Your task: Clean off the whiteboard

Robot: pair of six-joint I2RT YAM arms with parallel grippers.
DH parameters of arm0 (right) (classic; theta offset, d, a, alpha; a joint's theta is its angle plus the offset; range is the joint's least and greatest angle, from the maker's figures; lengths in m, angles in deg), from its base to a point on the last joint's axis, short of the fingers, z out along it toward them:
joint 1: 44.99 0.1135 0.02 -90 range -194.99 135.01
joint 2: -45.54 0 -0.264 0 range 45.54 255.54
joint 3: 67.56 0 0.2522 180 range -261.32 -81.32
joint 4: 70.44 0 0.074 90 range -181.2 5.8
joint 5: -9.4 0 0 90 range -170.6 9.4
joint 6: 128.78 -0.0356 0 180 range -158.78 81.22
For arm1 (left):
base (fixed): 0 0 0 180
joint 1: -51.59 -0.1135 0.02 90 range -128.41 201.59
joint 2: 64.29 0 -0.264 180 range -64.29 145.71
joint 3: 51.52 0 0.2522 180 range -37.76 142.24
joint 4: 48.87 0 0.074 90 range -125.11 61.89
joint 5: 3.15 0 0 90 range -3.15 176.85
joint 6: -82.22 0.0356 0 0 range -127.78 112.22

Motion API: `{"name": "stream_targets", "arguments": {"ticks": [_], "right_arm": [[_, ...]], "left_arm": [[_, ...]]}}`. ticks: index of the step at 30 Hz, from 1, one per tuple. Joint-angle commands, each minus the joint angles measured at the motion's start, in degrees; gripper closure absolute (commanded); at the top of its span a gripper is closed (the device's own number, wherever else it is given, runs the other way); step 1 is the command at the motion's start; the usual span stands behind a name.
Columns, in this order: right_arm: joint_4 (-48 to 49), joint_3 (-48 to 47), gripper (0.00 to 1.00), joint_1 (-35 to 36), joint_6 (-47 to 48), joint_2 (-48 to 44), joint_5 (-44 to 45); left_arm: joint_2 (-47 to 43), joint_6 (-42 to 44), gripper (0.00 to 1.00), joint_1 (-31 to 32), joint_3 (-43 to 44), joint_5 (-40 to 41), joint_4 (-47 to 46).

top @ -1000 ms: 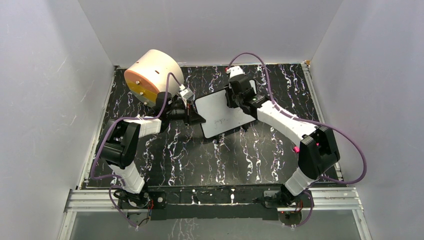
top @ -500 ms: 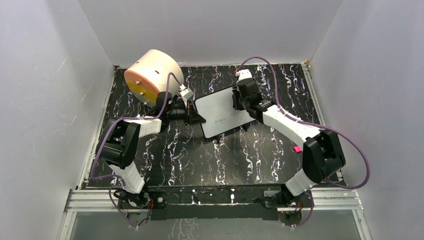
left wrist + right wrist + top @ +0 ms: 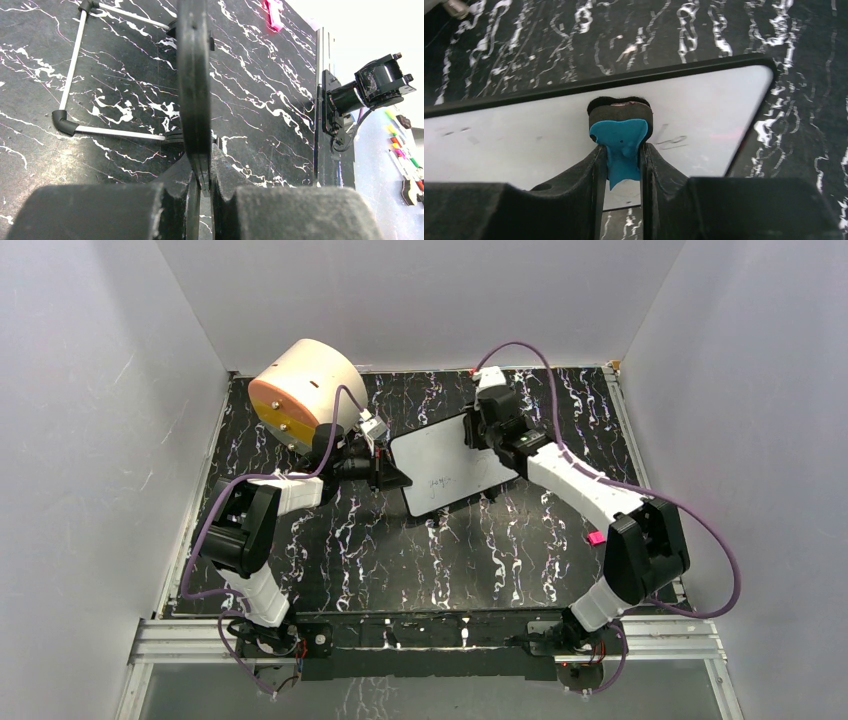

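Handwriting (image 3: 437, 481) on whiteboard (image 3: 455, 448), illegible

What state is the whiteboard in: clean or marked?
Marked. Faint handwriting shows on the whiteboard toward its near edge from above, and more sits beside the eraser in the right wrist view.

One whiteboard (image 3: 440, 458), one blue eraser (image 3: 620, 145), one cream cylinder (image 3: 300, 390), one small pink piece (image 3: 596, 538).

Top cam is looking down from above the near edge, covering the whole table (image 3: 400, 560). Left wrist cam is sitting low and close, facing the right edge, whiteboard (image 3: 195, 75) edge-on. Right wrist cam is looking down close onto that same whiteboard's face.
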Motion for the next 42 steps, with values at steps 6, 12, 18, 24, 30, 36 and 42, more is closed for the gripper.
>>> {"name": "stream_targets", "arguments": {"ticks": [6,12,18,24,30,36,42], "right_arm": [[3.28,4.06,0.85,-7.23,-0.32,-0.68,-0.25],[4.03,5.62,0.84,-5.51,-2.29,-2.0,-2.16],[4.31,1.11,0.84,1.36,-1.01,-1.16,0.4],[4.41,-1.45,0.84,-0.84,0.65,-0.2,1.42],[4.4,0.46,0.85,-8.25,-1.16,0.22,-2.15],[3.75,5.14,0.85,-9.78,-4.76,0.18,-4.9],[6.43,11.76,0.85,-9.4,-9.31,-2.16,-9.14]], "left_arm": [[-0.96,4.61,1.0,1.08,0.72,-1.7,5.52],[-0.77,3.99,1.0,1.12,1.16,-1.89,5.36],[-0.91,4.02,1.0,1.17,1.3,-1.75,6.05],[-1.07,4.19,1.0,1.29,1.16,-1.72,6.2],[-0.98,4.39,1.0,1.43,0.97,-1.58,6.33],[-0.7,4.45,1.0,1.54,0.92,-1.57,6.22],[-0.69,4.37,1.0,1.59,0.9,-1.61,6.01]]}}
